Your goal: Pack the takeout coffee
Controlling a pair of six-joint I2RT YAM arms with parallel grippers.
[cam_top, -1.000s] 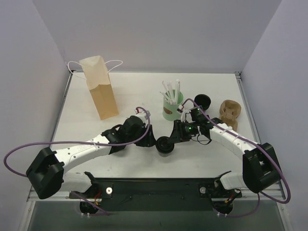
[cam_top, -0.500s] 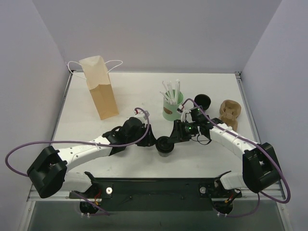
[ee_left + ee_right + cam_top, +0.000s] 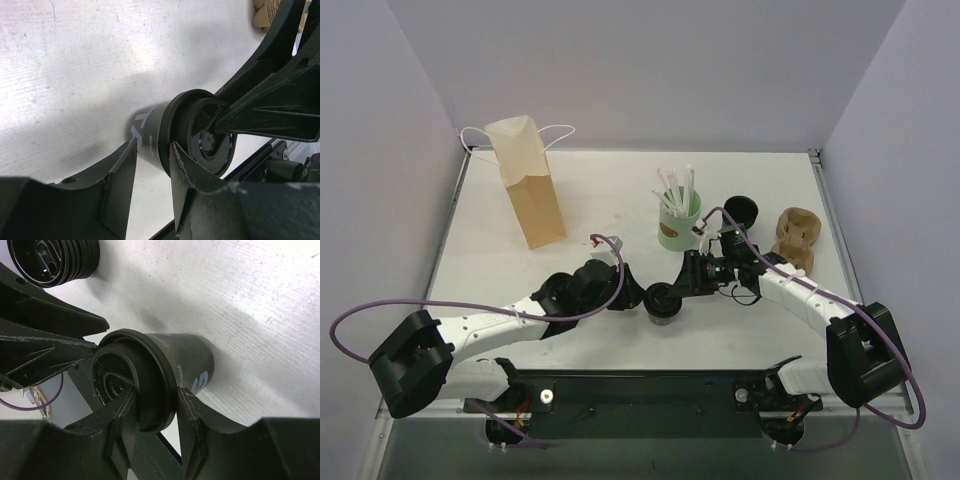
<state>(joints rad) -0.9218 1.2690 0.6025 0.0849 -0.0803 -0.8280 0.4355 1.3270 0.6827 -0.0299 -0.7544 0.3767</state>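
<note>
One small black paper cup with black plastic lid (image 3: 662, 301) stood upright on the white desk (image 3: 590, 200), lid up. The right claw (image 3: 156, 395) pinched its lid rim. The left claw (image 3: 153, 145), slightly parted, was at its wall.

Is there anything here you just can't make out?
- Inside of the paper bag: top view, too small and angled to see in.
- What the coffee cup holds: its lid covers it in every view.
- The lid stack: right wrist view, cut off by the top edge.
- Whether the left fingers touch the cup: left wrist view, a finger overlaps the cup's edge.
</note>
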